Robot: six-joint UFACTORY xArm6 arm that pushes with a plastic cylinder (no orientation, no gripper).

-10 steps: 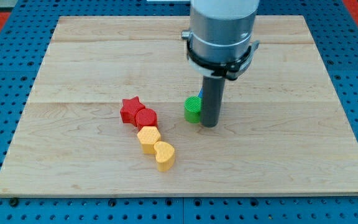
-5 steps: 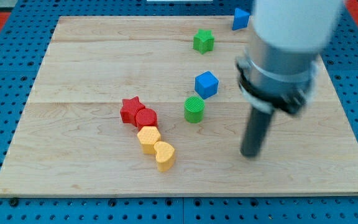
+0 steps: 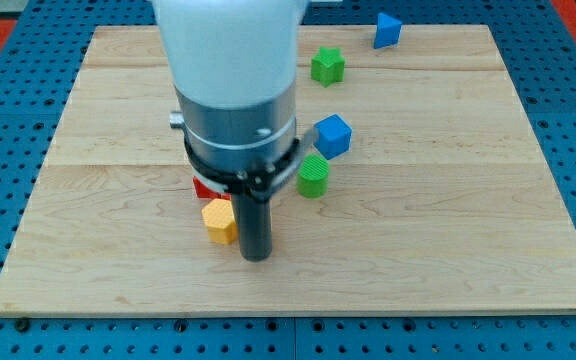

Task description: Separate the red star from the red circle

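Standing at the tip [image 3: 256, 257] just right of a yellow block [image 3: 219, 221], the rod has no fingers to report. Only a red sliver [image 3: 200, 187] shows behind the arm, star or circle unclear; pushing blind could shove both together.

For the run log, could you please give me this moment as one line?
my tip: beside yellow block, its right | red block: mostly hidden by arm | red star, circle: cannot tell apart | separation: unconfirmed
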